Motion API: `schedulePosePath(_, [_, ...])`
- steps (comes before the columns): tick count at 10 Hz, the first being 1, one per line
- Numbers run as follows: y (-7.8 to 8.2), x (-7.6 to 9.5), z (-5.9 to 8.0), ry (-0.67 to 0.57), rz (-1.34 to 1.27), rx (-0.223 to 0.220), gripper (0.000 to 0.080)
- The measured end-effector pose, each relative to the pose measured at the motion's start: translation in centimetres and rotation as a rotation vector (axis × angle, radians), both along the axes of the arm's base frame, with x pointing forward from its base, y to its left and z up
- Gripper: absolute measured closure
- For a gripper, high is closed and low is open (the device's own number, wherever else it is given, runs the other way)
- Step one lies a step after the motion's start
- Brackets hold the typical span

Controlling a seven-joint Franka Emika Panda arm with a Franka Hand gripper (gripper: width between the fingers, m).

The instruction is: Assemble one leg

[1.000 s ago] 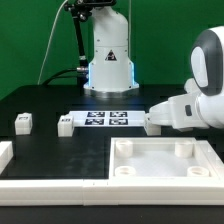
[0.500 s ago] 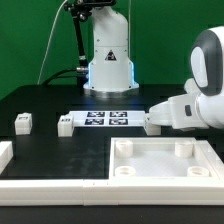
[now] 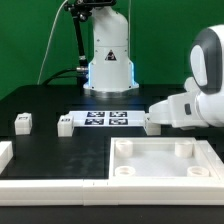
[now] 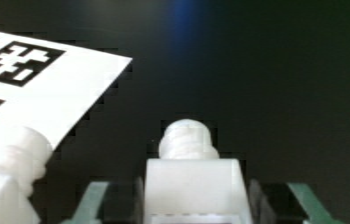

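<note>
1. Between the fingers sits the leg, a white block with a rounded peg at one end, over the black table.
2. Fingers stand apart, one on each side of the leg. A dark gap shows on both sides, but they are clamped.
3. Gripper is low at the table, just off the marker board at its end on the exterior view's right. The leg is visible in that view.
4. Second leg is just beside the board's other end. Third leg is farther out, well apart from the gripper.
5. Tray lies near the gripper, on the camera side.
</note>
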State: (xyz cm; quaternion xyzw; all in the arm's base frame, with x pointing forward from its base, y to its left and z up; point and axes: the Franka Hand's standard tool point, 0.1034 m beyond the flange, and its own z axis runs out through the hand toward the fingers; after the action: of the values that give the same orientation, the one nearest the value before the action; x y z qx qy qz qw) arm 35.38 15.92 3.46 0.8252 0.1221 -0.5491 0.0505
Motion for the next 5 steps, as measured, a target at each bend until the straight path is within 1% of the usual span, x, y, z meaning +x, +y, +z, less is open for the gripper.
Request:
schedulePosePath(2, [-0.5, 1.1, 3.3, -0.023, -0.009, -0.001, 0.0509])
schedulePosePath(4, [-0.7, 2.2, 5.6, -0.063, -0.016, 0.005, 0.0509])
schedulePosePath(5, [-0.8, 1.8, 5.5, -0.062, -0.014, 0.004, 0.0509])
